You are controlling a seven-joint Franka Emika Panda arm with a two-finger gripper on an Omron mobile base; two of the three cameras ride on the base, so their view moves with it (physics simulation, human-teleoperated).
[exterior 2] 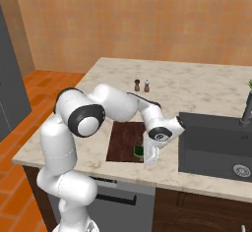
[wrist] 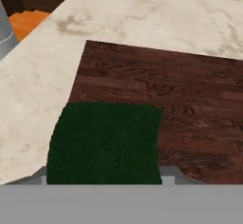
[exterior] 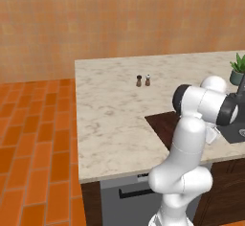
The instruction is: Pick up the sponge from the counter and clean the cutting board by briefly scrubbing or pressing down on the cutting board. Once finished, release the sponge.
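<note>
The dark green sponge [wrist: 104, 142] sits between my fingertips, and my gripper [wrist: 104, 179] is shut on it. It hangs partly over an edge of the reddish-brown cutting board [wrist: 180, 95] and partly over the marble counter [wrist: 142, 14]. From the right base view the gripper [exterior 2: 146, 157] points down at the board's [exterior 2: 124, 137] near right corner, with a bit of the green sponge [exterior 2: 139, 150] showing beside the hand. Whether the sponge presses on the wood cannot be told. In the left base view the arm hides most of the board [exterior: 161, 123].
The dark sink [exterior 2: 216, 145] lies just right of the board, with a faucet [exterior 2: 245, 109] behind it. Two small shakers [exterior 2: 141, 85] stand further back on the counter. A potted plant [exterior: 238, 69] is at the far right. The counter's front edge [exterior 2: 98, 169] runs close below the board.
</note>
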